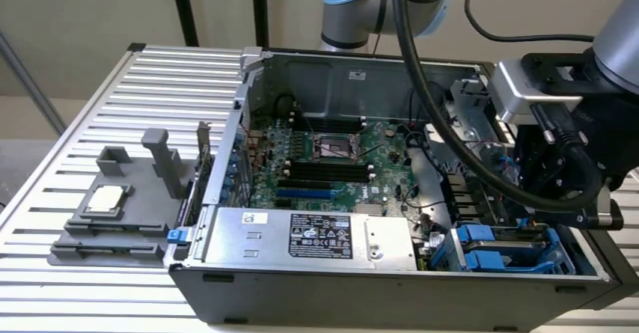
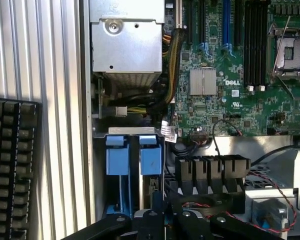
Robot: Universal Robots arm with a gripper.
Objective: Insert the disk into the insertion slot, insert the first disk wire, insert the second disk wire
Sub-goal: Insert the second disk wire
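Black cables beside insertion slot

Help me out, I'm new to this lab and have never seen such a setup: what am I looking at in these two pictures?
A robot arm is working over an open computer case that lies on a slatted metal table. One picture comes from a camera beside the table; the other from a camera on the arm's wrist, looking down into the case. Its tool hangs just above the drive cage with blue clips, in the case's corner. Inside you also see the green motherboard and the silver power supply box. A grey multi-slot stand sits on the table beside the case.
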